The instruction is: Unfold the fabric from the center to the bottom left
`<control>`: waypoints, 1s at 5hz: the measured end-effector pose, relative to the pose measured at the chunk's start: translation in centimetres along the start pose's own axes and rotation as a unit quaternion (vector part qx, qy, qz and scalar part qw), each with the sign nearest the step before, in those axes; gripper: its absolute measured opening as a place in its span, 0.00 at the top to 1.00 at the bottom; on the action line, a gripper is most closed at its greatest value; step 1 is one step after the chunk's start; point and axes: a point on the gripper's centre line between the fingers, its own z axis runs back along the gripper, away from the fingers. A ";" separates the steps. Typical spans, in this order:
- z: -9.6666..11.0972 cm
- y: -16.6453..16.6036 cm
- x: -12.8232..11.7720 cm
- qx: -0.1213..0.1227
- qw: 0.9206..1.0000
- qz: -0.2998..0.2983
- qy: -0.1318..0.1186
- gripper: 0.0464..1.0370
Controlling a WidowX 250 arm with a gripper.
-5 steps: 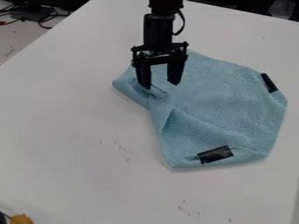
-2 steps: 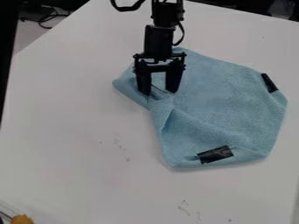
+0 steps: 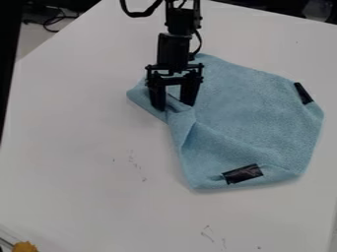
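Camera view: light-blue fabric [image 3: 250,113] lies on the white desk [image 3: 72,147], taking up the upper middle and right of the view, partly folded. Its left part narrows to a blunt corner; a crease runs from near that corner down to the lower fold. One black patch [image 3: 242,173] sits at the fabric's bottom edge, a second black strip [image 3: 303,93] at its upper right edge. Black arm [image 3: 178,22] enters from the top edge; gripper [image 3: 173,106] points down over the fabric's left part. Jaws apart, a gap between them, fabric visible in the gap; contact of the tips with the cloth: cannot tell. Yellow-orange object [image 3: 25,247] at bottom left, well apart from the fabric.
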 end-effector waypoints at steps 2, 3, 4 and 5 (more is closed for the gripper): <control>0.1 0.2 0.1 0.002 1.000 0.006 0.005 0.09; 0.1 0.3 0.1 0.004 1.000 0.006 0.006 0.35; -0.3 0.0 0.3 -0.007 1.000 -0.002 -0.002 0.62; -0.4 -0.1 0.4 -0.012 1.000 -0.011 -0.005 0.84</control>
